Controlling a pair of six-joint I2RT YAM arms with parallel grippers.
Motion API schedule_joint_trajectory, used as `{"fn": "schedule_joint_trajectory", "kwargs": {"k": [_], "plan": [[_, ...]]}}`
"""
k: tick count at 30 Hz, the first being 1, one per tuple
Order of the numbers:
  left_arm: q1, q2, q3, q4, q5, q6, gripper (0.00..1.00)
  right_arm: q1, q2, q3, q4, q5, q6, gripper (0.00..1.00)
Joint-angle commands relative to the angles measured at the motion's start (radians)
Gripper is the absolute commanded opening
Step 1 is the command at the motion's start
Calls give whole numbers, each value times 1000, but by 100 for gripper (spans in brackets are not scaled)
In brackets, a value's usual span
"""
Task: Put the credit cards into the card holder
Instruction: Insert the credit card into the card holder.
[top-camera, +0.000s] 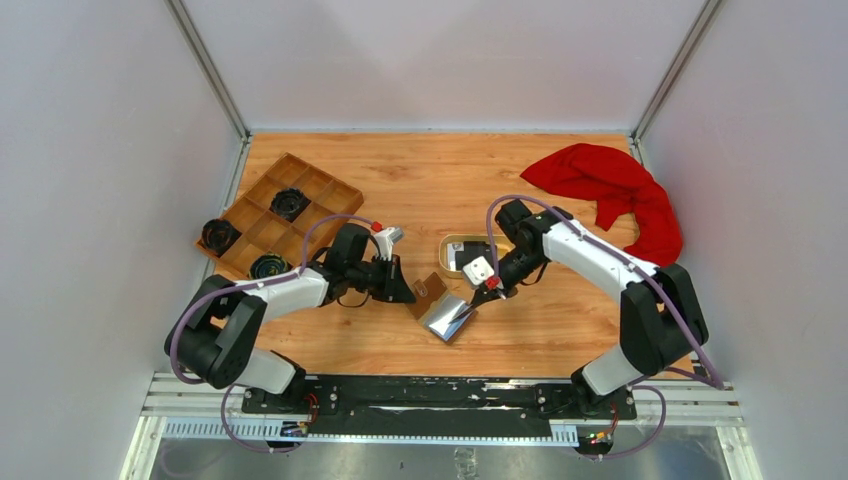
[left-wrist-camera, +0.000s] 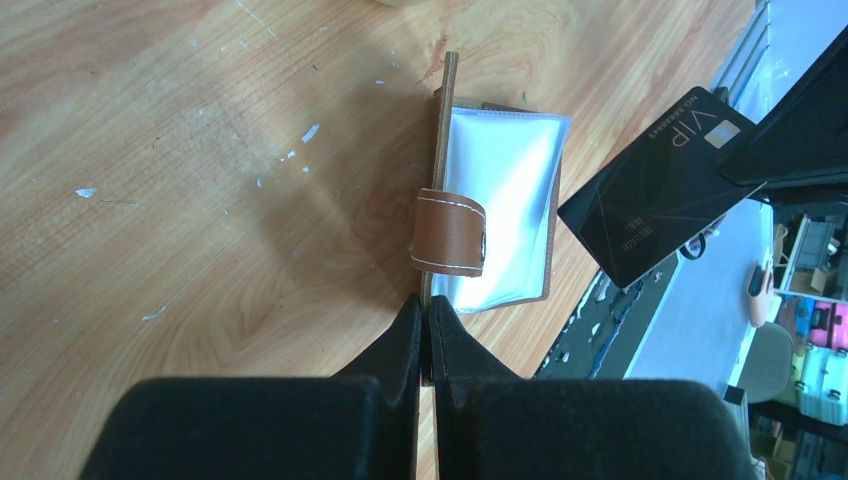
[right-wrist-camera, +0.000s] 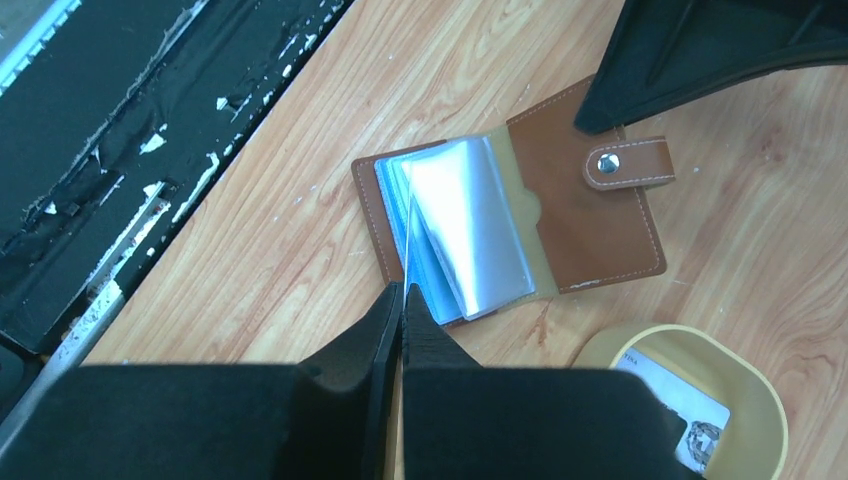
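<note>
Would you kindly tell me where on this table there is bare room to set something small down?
Bare wood lies at the back between the tray and the red cloth, and along the near edge in front of the holder. The middle is crowded: holder, dish, left gripper and right gripper sit close together.

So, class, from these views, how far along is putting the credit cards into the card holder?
Done: the card holder is open, its cover pinched by the left gripper. In hand: the right gripper grips the black card at the clear sleeves, not visibly inserted. Left: seating it, then the printed card in the tan dish.
</note>
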Motion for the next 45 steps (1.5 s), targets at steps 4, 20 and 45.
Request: {"fn": "schedule_joint_trajectory", "kwargs": {"k": [4,20,45], "plan": [[-6,-8,-6,7,7,9,0,-36,-67,-48,37,47,-57,0],[-8,13,4,6,20,16,0,-40,-106,-154,193,62,-95,0],[-27,-38,-7,6,0,10,55,51,7,-151,478,50,268,0]]}}
